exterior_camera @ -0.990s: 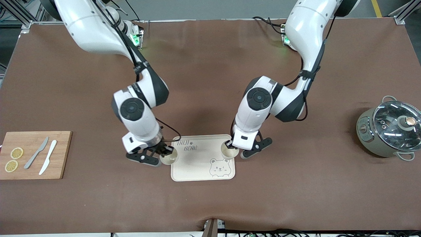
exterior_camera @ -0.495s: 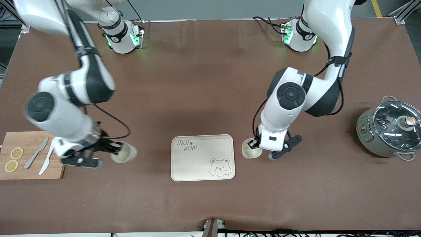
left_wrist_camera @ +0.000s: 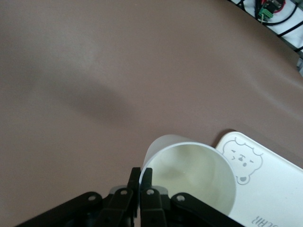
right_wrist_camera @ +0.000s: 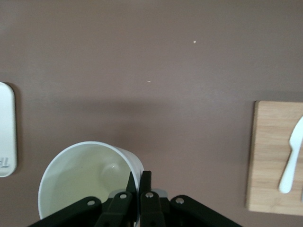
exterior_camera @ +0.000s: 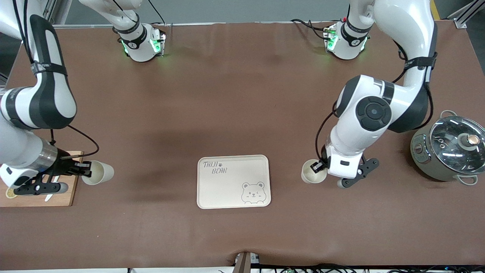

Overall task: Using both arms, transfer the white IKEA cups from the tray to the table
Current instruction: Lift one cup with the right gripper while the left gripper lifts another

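Observation:
My left gripper (exterior_camera: 317, 167) is shut on the rim of one white IKEA cup (exterior_camera: 312, 176), holding it upright over the brown table between the cream tray (exterior_camera: 232, 195) and the pot. In the left wrist view the fingers pinch the cup wall (left_wrist_camera: 189, 175) at the gripper (left_wrist_camera: 142, 173). My right gripper (exterior_camera: 87, 169) is shut on the rim of the other white cup (exterior_camera: 99, 173), over the table beside the cutting board. The right wrist view shows that cup (right_wrist_camera: 80, 184) pinched at the gripper (right_wrist_camera: 139, 178). The tray holds nothing.
A wooden cutting board (exterior_camera: 70, 189) with knives and lemon slices lies at the right arm's end; its white knife (right_wrist_camera: 290, 161) shows in the right wrist view. A grey-green pot with glass lid (exterior_camera: 447, 149) stands at the left arm's end. The tray corner (left_wrist_camera: 265, 189) shows.
Both arms have swung outward from the tray with their cups: the right toward the cutting board, the left toward the pot. The tray now has no cup over it.

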Action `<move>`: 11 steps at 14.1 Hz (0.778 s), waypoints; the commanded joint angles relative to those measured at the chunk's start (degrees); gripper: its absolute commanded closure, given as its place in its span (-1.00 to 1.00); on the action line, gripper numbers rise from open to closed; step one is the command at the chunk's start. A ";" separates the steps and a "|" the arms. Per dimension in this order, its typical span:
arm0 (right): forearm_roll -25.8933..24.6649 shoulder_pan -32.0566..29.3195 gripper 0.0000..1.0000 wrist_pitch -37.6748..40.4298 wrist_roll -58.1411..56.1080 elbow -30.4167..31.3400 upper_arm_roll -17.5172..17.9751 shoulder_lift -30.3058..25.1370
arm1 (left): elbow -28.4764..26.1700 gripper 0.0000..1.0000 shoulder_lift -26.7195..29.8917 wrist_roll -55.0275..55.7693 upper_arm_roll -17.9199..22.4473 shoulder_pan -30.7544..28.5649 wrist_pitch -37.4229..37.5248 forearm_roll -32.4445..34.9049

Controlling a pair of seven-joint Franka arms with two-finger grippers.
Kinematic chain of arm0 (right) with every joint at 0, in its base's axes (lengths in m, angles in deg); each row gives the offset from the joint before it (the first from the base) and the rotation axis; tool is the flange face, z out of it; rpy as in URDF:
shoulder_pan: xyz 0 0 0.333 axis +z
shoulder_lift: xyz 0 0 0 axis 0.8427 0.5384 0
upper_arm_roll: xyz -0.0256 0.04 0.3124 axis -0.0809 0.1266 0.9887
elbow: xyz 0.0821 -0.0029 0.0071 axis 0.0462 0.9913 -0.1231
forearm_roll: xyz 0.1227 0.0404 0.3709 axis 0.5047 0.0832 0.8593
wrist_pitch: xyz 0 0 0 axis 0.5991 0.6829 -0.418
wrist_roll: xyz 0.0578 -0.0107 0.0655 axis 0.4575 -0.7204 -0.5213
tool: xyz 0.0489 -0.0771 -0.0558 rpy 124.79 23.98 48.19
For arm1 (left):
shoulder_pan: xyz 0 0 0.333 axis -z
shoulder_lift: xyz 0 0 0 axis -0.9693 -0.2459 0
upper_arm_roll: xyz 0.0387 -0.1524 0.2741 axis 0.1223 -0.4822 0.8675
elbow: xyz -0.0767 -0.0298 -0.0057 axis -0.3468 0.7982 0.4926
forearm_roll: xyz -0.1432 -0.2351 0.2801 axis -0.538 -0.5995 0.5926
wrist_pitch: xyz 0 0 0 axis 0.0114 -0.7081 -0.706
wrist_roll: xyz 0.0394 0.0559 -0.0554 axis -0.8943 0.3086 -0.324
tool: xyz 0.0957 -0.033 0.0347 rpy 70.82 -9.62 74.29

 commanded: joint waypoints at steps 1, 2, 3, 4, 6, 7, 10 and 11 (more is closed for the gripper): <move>0.95 -2.16 1.00 -4.14 -3.69 1.95 0.79 0.62 | -1.45 1.00 2.33 -4.42 -0.55 -2.75 2.80 0.11; 0.95 -2.16 1.00 -5.29 -3.69 2.22 0.79 1.32 | -1.54 1.00 2.42 -6.27 -0.55 -3.81 3.50 0.11; 0.95 -2.07 1.00 -6.34 -3.78 2.57 0.79 2.02 | -1.54 1.00 2.51 -8.11 -0.90 -5.21 4.03 0.02; 0.95 -2.07 1.00 -8.53 -3.69 3.79 0.79 2.20 | -1.63 1.00 2.51 -9.87 -0.91 -6.27 4.73 0.02; 0.95 -1.55 1.00 -15.28 -3.43 8.70 0.79 2.29 | -1.97 1.00 2.25 -13.56 -0.91 -8.46 5.18 0.02; 0.95 -1.37 1.00 -18.80 -3.17 11.16 0.79 2.29 | -2.24 1.00 1.98 -16.02 -0.91 -10.22 5.18 0.02; 0.95 -1.19 1.00 -23.57 -3.08 14.08 0.79 3.17 | -3.64 1.00 1.63 -23.05 -0.91 -14.27 5.18 -0.59; 0.95 -1.10 1.00 -24.71 -3.08 14.87 0.79 3.61 | -4.43 1.00 1.54 -24.90 -0.91 -15.23 5.09 -0.60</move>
